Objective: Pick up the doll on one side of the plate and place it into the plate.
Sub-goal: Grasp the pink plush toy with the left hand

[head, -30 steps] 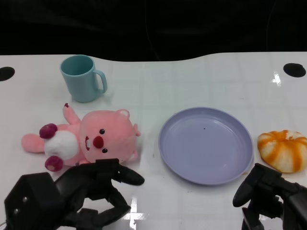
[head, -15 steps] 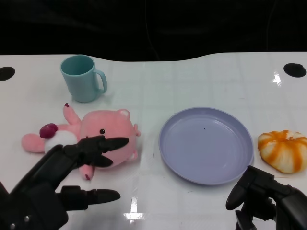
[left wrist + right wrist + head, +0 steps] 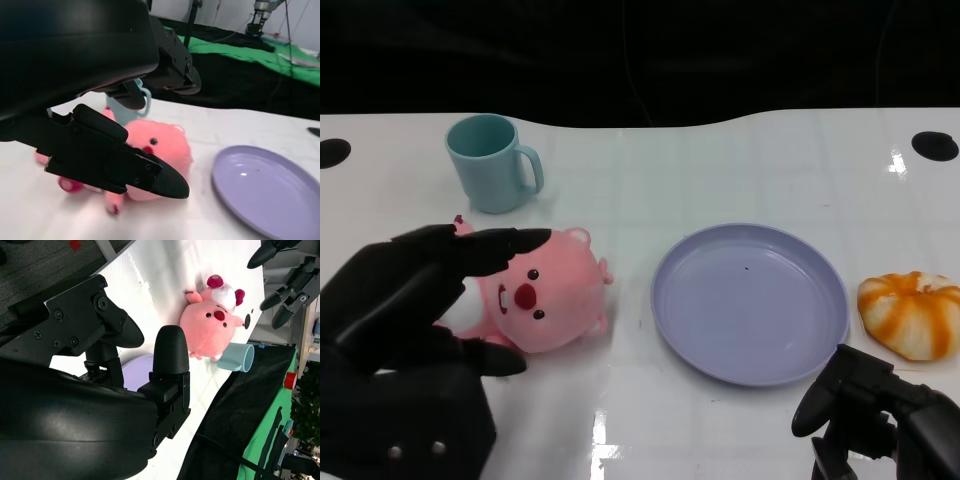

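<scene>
The pink plush doll [image 3: 548,300] lies on its back left of the lavender plate [image 3: 750,300], its head toward the plate. My left hand [image 3: 415,300] hovers over the doll's body with fingers spread, hiding its belly and limbs. In the left wrist view the doll [image 3: 157,145] lies beyond the parted fingers [image 3: 125,167], untouched. The right wrist view shows the doll [image 3: 212,320] with the left hand's fingertips [image 3: 287,275] held clear above it. My right hand [image 3: 865,415] holds nothing near the front edge, below the plate's right rim.
A teal mug [image 3: 490,163] stands behind the doll, handle to the right. An orange-and-white striped bun-shaped object [image 3: 912,312] lies just right of the plate. Black round marks [image 3: 933,146] sit at the table's far corners. The table's back edge meets a dark backdrop.
My left hand has risen from the front edge and moved forward over the doll, now covering its body. The right hand has barely shifted. The doll, plate and mug lie as before.
</scene>
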